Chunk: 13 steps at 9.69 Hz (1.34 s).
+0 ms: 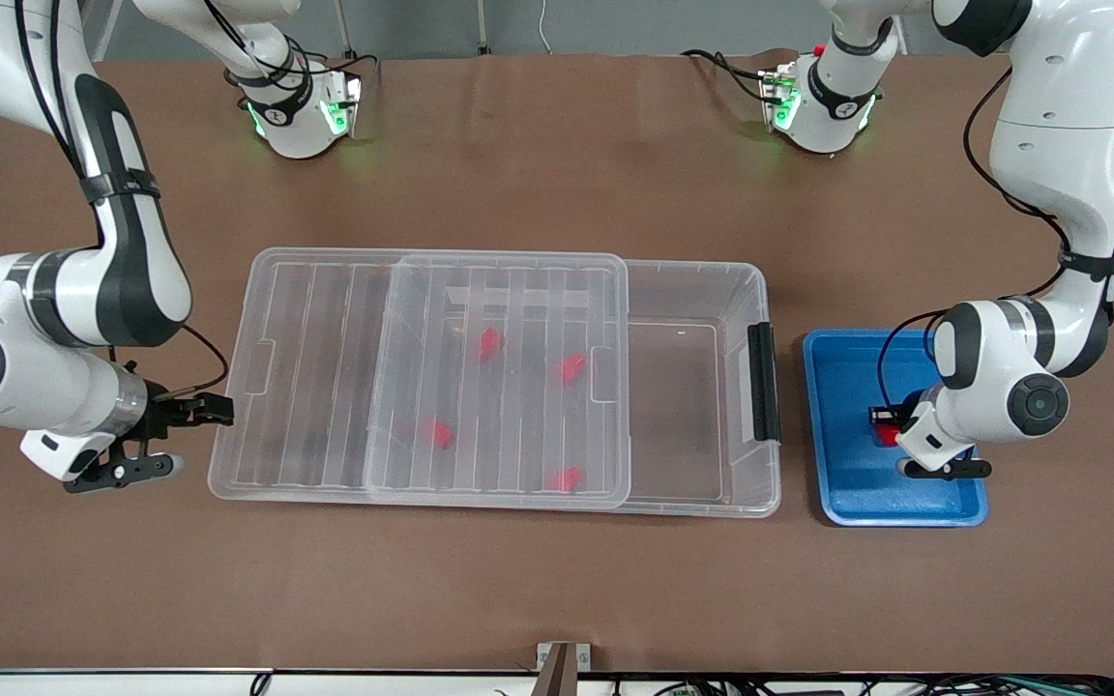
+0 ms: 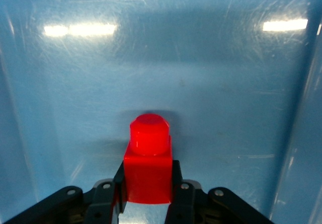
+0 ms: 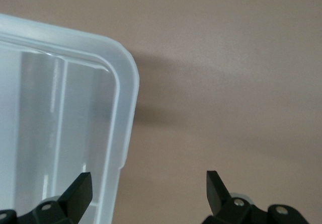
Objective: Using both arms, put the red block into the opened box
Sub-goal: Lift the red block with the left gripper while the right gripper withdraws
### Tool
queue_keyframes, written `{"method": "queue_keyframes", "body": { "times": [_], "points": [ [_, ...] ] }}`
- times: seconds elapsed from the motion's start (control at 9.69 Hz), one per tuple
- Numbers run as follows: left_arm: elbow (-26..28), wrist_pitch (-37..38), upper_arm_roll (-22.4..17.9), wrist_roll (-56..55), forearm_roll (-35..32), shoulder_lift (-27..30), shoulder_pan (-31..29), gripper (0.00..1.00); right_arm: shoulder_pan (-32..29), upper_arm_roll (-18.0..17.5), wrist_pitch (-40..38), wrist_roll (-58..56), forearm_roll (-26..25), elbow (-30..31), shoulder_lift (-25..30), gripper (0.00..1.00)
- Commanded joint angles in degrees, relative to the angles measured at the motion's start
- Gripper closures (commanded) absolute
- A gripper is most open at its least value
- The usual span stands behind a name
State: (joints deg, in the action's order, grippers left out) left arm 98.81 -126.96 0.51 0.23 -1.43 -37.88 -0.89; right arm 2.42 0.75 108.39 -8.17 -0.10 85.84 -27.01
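Note:
The red block (image 1: 890,437) rests on the floor of a blue tray (image 1: 837,483), and my left gripper (image 1: 889,430) is shut on it. In the left wrist view the block (image 2: 148,158) sits squeezed between both black fingers (image 2: 182,194), nub pointing away, with my left gripper (image 2: 148,178) low over the tray floor (image 2: 201,58). The clear box (image 1: 702,507) lies mid-table; its ribbed lid (image 1: 325,387) is slid toward the right arm's end, leaving the latch end uncovered. My right gripper (image 1: 191,437) stands open at that end's corner (image 3: 75,108), its jaws (image 3: 148,183) holding nothing.
Several more red blocks (image 1: 489,343) lie inside the box under the lid. A black latch (image 1: 763,382) sits on the box's short end facing the blue tray. Bare brown table (image 1: 557,599) stretches between the box and the front camera.

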Motion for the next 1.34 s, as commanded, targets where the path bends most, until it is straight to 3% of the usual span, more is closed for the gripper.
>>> {"method": "queue_keyframes", "body": {
  "times": [0.0, 0.21, 0.52, 0.93, 1.24],
  "points": [
    [0.6, 0.7, 0.2, 0.3, -1.0, 4.2, 0.2, 1.00, -3.1, -0.6, -9.0, 4.3, -0.1, -6.2, 5.3, 0.00],
    [-1.9, 6.6, 1.7, -0.3, -0.2, 10.5, 0.5, 1.00, -9.1, -0.6, -10.6, 4.7, 0.4, -7.0, 13.3, 0.00],
    [-3.0, 11.8, 8.6, -2.8, -0.3, 16.0, 0.5, 1.00, -15.4, -0.4, -23.3, 4.0, -0.2, -6.7, 18.2, 0.00],
    [-3.4, 11.6, 21.3, -14.2, -1.1, 15.3, 1.3, 1.00, -17.0, -0.6, -23.7, 4.0, -0.1, -5.9, 18.2, 0.00],
    [-3.4, 9.5, 25.1, -17.9, -1.3, 10.2, 3.3, 1.00, -16.6, -0.8, -23.4, 4.4, 0.1, -5.9, 18.2, 0.00]
  ]
}}
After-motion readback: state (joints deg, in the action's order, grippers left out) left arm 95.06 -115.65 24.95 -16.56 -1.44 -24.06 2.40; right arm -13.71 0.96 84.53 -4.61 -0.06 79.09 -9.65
